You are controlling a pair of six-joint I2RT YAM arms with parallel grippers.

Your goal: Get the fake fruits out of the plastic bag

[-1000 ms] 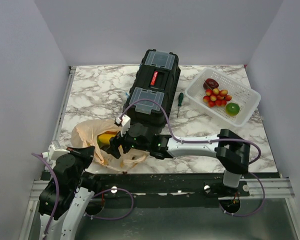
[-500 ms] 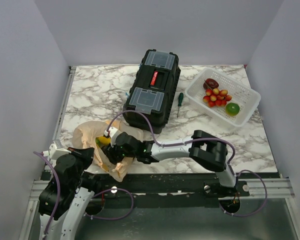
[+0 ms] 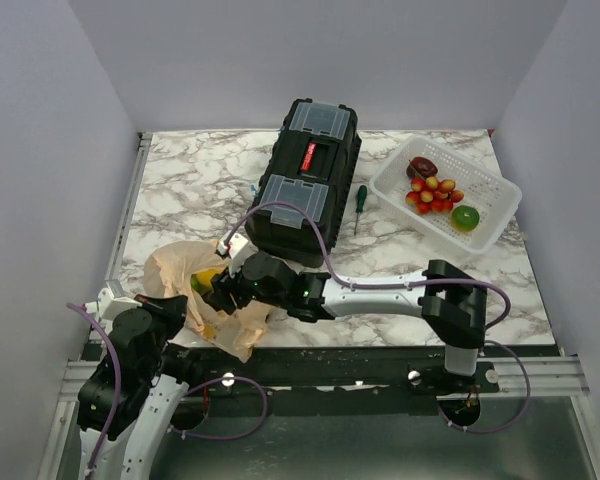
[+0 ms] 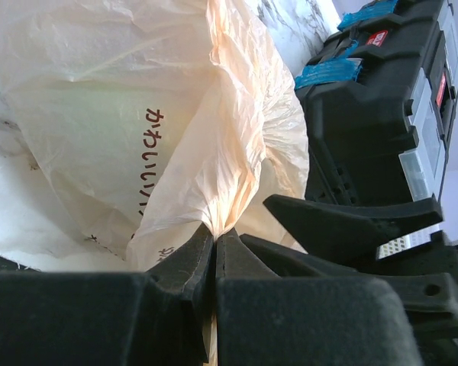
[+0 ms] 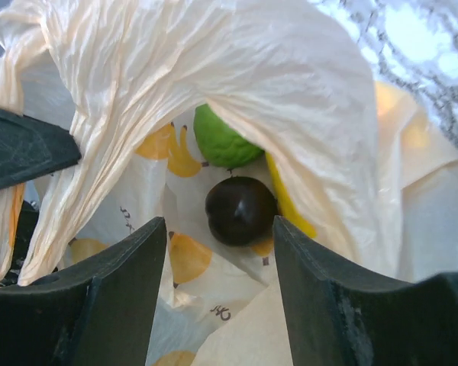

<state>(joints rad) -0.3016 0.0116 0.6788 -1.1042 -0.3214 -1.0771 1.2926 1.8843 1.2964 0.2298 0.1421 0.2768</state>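
Inside the plastic bag (image 5: 252, 69) you had three of the fake fruits in sight: a dark purple fruit (image 5: 240, 211) lying on the bag's floor, a green fruit (image 5: 225, 141) just behind it, and a yellow fruit (image 5: 290, 210) running along its right side. A loose upper edge of the bag draped over them, leaving only a low opening. Your right gripper (image 5: 219, 229) sat at that opening with its jaws apart and nothing between them; the purple fruit lay just past the tips, centred in the gap, with bag film close on both sides. Your left gripper (image 4: 214, 236) had its jaws closed on a fold of the bag's rim, pinching the film tight. From above, the bag lay at the near-left part of the tabletop (image 3: 190, 180), its lower corner reaching the near edge. The black toolbox (image 3: 305, 175) stood just behind the bag, close to the right arm. Bare marble lay open to the left of the toolbox. To its right, a green-handled screwdriver (image 3: 359, 205) lay between it and the white basket (image 3: 500, 215) near the right edge. The basket held another purple fruit (image 3: 421, 167), a grape cluster (image 3: 435, 194) and a green one (image 3: 466, 217).
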